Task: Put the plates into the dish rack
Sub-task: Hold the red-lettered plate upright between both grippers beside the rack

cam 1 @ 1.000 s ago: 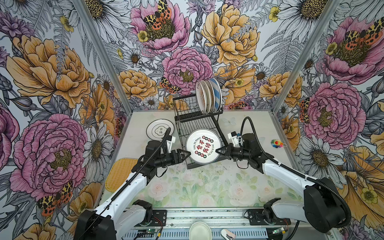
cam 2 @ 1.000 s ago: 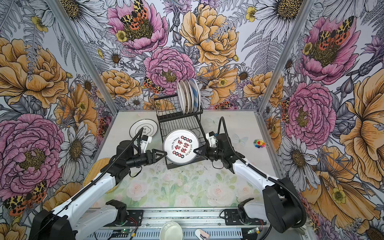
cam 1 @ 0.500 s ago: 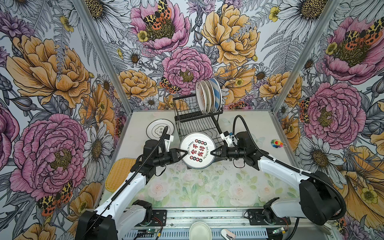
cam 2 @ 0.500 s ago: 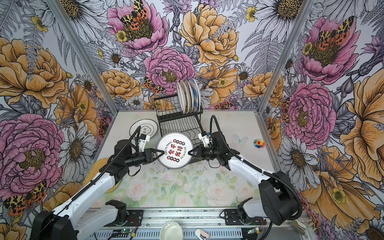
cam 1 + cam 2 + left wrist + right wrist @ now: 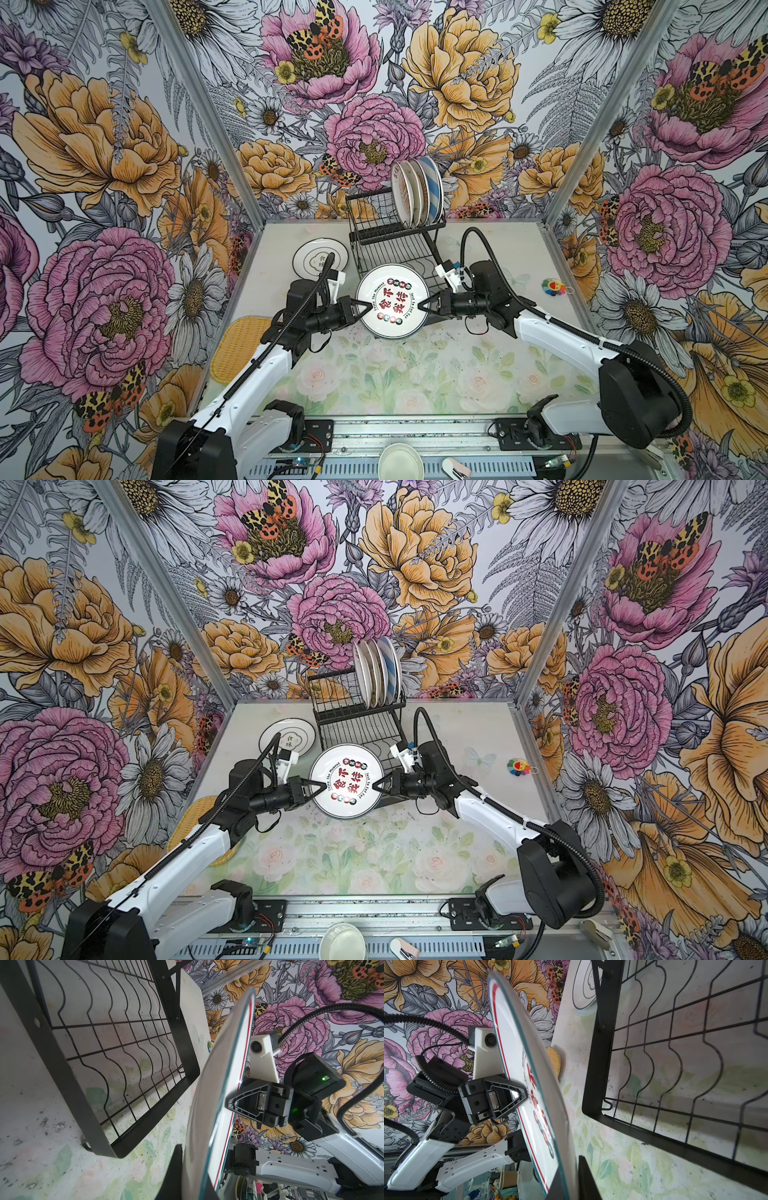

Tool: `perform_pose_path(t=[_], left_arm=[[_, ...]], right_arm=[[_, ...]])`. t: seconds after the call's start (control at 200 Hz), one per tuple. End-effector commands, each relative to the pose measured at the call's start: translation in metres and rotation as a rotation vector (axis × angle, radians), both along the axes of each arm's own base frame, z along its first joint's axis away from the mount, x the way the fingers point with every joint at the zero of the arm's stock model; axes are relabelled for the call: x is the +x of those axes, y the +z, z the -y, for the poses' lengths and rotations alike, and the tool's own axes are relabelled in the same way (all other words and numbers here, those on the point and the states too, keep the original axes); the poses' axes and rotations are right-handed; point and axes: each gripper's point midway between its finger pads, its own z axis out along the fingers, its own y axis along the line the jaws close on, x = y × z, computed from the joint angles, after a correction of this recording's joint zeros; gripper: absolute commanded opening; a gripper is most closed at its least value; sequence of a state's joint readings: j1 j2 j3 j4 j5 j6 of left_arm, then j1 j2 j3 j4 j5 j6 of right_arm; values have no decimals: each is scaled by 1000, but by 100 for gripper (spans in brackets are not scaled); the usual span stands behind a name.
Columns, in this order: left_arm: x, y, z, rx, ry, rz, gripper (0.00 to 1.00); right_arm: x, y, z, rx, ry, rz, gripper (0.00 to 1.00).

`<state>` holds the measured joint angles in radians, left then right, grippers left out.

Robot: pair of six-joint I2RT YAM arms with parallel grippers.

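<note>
A white plate (image 5: 392, 301) with red Chinese characters and a teal rim hangs tilted between both arms, over the front edge of the black wire dish rack (image 5: 376, 239). My left gripper (image 5: 365, 306) is shut on its left rim. My right gripper (image 5: 422, 307) is shut on the right rim, a finger on each face. The wrist views show the plate (image 5: 207, 1105) (image 5: 533, 1084) edge-on above the rack's lower tier (image 5: 68, 1076). Several plates (image 5: 417, 193) stand upright in the upper tier. A white doodle plate (image 5: 318, 259) lies left of the rack, and a yellow woven tray (image 5: 237, 345) lies further forward.
A small colourful toy (image 5: 553, 286) lies at the right of the table. A pale bowl (image 5: 400, 461) and a small pink-white object (image 5: 455, 467) sit at the front rail. Floral walls close in on three sides.
The left gripper has closed on the plate's left rim. The plate has shifted a little to the left and forward with the right arm.
</note>
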<state>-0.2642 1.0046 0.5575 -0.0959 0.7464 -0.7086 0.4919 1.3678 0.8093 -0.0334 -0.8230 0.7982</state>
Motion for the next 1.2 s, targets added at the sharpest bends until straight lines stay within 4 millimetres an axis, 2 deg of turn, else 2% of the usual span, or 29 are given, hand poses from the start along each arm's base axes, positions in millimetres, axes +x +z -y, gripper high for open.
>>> perform_pose_path(t=[0.0,0.125,0.425,0.575,0.686,0.821,0.861,0.931,1.026,1.106,1.196], left_arm=[[-6,18,10,-80,-82,62,0],[-12,20,15,-106,-124,51,0],[-17,19,16,-115,-146,42,0],[-18,18,17,-113,-149,39,0],[-18,17,17,-109,-147,35,0],[-15,15,14,-89,-128,34,0],[-14,15,12,-78,-120,36,8],[-12,15,8,-57,-99,41,42],[-9,15,-2,-21,-56,48,77],[-6,13,-10,17,-16,51,89],[-1,7,-18,67,31,48,95]], right_arm=[[-3,32,-12,90,98,110,22],[-10,43,-18,152,176,137,29],[-4,61,-21,250,207,165,27],[-1,67,-23,296,202,163,17],[-1,68,-23,305,201,158,0],[2,69,-22,298,187,157,0],[3,70,-21,289,178,159,0],[6,73,-20,257,152,176,0],[14,74,-13,153,85,207,0],[24,73,-4,42,6,238,0],[36,80,5,-9,-97,266,0]])
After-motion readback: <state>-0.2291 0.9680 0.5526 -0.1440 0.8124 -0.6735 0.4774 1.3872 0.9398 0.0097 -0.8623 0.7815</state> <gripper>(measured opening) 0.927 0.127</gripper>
